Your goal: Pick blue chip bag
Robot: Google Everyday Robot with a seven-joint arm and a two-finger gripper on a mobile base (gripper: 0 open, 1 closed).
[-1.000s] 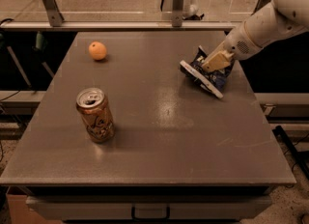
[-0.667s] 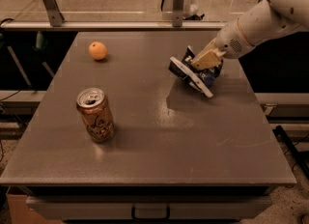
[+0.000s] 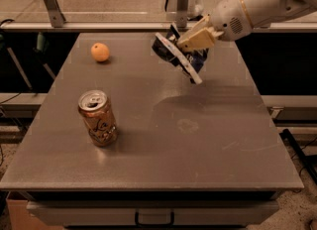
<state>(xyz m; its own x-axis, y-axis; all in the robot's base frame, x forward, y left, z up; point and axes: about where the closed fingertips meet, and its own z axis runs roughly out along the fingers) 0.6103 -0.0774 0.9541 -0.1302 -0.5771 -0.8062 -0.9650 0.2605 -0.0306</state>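
Note:
The blue chip bag (image 3: 177,56) is dark blue with a white sealed edge. It hangs tilted in the air above the far middle of the grey table (image 3: 198,144). My gripper (image 3: 190,40) is shut on the bag's upper right part, and the white arm reaches in from the upper right. The bag's shadow lies on the table below it.
A bronze soda can (image 3: 97,118) stands upright at the near left of the table. An orange (image 3: 100,52) lies at the far left. A rail with metal posts (image 3: 52,2) runs behind the table's far edge.
My gripper has lifted the blue chip bag off the table and carried it up and to the left. The can and the orange have not moved.

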